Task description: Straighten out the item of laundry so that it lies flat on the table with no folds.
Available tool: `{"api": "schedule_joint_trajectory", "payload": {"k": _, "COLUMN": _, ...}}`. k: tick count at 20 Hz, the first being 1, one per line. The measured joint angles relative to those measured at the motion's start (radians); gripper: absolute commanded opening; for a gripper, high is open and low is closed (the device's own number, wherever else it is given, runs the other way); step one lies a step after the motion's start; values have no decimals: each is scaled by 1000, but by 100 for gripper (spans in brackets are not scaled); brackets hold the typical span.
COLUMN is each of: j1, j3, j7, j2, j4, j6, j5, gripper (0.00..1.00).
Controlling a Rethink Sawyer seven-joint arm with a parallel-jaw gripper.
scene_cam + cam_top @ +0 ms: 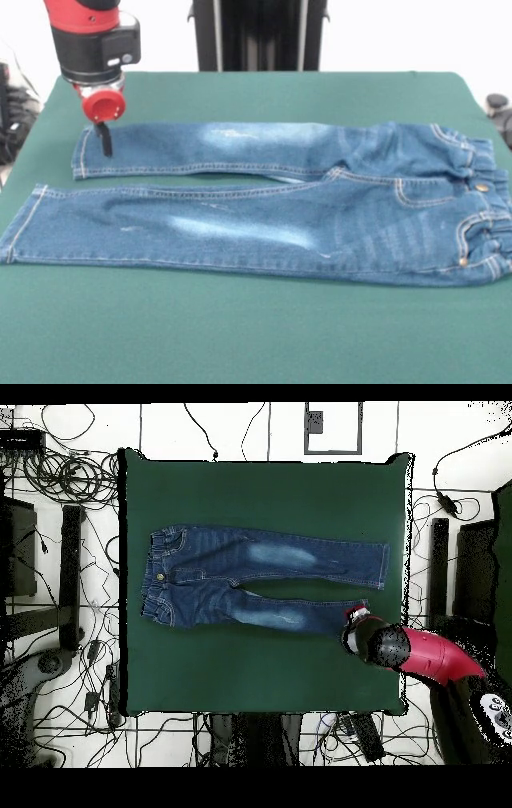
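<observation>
Now the jeans (264, 212) lie spread across the middle of the green surface (240, 336), both legs stretched out side by side, waistband at one end. At the cuff of the far leg, the pincer (104, 140) touches the denim, its dark tips close together; whether it pinches cloth I cannot tell.

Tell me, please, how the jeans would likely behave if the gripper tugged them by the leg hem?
The jeans are soft denim lying limp and flat, so they would probably drape and bunch rather than slide as one piece. The green felt-like table probably grips the cloth and adds drag. With the gripper at one hem, the other leg may lag behind.
</observation>
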Motion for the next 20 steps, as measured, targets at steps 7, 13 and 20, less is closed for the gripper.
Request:
{"api": "schedule_joint_trajectory", "payload": {"k": 7, "j1": -5, "j3": -13, "j7": 0, "j2": 9, "j4": 29, "j6": 0, "j5": 0, "gripper": 100}}
{"api": "schedule_joint_trajectory", "payload": {"k": 13, "j1": -10, "j3": -13, "j7": 0, "j2": 27, "j4": 30, "j6": -9, "j5": 1, "gripper": 100}}
{"api": "schedule_joint_trajectory", "payload": {"k": 20, "j1": 4, "j3": -29, "j7": 0, "j2": 30, "j4": 29, "j6": -31, "j5": -5, "gripper": 100}}
